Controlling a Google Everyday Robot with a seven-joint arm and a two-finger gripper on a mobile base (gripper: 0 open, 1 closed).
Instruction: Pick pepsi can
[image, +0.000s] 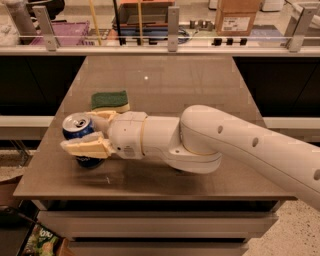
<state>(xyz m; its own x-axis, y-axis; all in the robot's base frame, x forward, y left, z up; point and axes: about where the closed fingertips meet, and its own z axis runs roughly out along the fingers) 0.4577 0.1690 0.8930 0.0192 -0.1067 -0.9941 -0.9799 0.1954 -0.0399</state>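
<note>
The pepsi can (76, 128), blue with a silver top and pull tab, stands near the left edge of the brown table (200, 80). My gripper (89, 132) reaches in from the right and has the can between its two cream fingers. One finger (85, 147) lies across the can's near side and the other sits against its far right side. Both look pressed against the can, which still rests on the table. The middle of the can is hidden behind the near finger.
A green sponge with a yellow base (109, 100) lies just behind the gripper. My white arm (240, 145) spans the table's right front. A railing and shelves with boxes (235, 15) run along the far side. The table's left edge is close to the can.
</note>
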